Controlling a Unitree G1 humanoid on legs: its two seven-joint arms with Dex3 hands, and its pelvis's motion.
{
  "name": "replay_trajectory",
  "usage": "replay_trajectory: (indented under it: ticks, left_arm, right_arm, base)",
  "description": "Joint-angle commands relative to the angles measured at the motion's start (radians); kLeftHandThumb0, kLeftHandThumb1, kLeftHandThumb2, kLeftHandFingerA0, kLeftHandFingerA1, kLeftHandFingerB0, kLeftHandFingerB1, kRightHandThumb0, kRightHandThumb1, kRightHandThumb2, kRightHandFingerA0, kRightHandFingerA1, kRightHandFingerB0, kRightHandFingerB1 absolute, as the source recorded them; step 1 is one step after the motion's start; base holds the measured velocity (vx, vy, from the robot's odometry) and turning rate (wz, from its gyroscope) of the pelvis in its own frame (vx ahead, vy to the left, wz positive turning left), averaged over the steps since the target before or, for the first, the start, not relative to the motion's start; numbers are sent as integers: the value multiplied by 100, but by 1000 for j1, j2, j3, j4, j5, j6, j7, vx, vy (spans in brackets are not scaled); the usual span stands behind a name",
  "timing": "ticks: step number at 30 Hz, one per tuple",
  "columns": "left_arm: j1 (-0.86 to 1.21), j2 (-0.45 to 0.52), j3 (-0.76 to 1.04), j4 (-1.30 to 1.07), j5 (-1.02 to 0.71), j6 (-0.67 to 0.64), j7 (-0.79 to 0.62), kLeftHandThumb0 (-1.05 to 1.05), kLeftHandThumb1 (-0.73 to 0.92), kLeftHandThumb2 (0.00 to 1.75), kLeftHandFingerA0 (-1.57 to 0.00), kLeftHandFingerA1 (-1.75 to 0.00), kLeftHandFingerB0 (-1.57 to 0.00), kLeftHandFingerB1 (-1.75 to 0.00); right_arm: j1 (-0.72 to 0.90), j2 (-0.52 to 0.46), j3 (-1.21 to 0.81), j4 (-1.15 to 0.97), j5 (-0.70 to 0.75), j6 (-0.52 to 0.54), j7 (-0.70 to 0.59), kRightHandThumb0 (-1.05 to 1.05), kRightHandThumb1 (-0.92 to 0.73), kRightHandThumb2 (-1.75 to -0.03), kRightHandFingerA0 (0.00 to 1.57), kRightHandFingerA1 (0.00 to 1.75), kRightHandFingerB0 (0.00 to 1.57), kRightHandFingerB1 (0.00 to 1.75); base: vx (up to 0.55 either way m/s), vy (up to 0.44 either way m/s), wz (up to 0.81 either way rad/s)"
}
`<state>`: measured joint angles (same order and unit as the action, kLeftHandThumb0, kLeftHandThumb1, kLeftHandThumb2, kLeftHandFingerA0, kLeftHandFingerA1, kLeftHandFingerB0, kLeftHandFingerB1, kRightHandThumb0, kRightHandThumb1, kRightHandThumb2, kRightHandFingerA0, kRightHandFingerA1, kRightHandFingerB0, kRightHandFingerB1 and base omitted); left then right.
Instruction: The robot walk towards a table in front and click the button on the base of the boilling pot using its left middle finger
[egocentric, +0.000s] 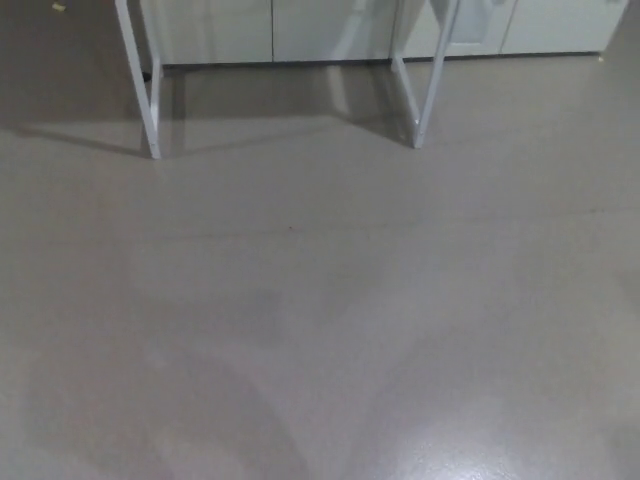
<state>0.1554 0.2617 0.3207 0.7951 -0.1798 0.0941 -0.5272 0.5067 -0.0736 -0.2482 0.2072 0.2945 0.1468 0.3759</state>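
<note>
Neither hand is seen, so no finger state can be told; only white table legs (139, 85) are shown far ahead across bare floor (320, 320), pot and button hidden.
</note>
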Motion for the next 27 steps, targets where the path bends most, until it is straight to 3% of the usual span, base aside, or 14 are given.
replay_trajectory:
  ticks: [1,12,22,23,24,27]
  left_arm:
    - [-8,4,-9,4,-12,-5,8,-10,32,81,-40,-61,-21,-52]
    - [-12,5,-16,18,-9,-12,21,-10,32,82,-41,-61,-20,-52]
    - [-16,12,-26,31,-10,-24,13,-9,31,81,-40,-60,-20,-52]
    - [-17,12,-24,31,-13,-17,14,-9,31,81,-40,-60,-20,-52]
    - [-12,12,-27,20,-11,-15,17,-10,31,81,-41,-61,-21,-52]
    - [-9,15,-32,13,-8,-14,19,-10,32,81,-42,-61,-20,-52]
  right_arm:
    - [-16,-24,-7,28,-4,-48,15,-9,-55,-95,23,55,12,48]
    - [-15,-23,-1,35,-11,-56,5,-9,-55,-94,25,55,11,48]
    - [-7,-27,6,32,-19,-64,5,-9,-56,-95,23,54,10,47]
    - [-5,-29,8,30,-21,-70,7,-14,-76,-64,29,43,20,34]
    - [-9,-29,7,40,-20,-73,8,-9,-56,-95,23,54,11,48]
    - [-12,-28,5,44,-15,-75,11,-9,-56,-95,23,55,11,48]
  base:
    - [161,1,8]
    - [234,-210,15]
    - [201,38,-8]
    - [287,177,0]
    - [370,208,-13]
    - [257,249,-22]
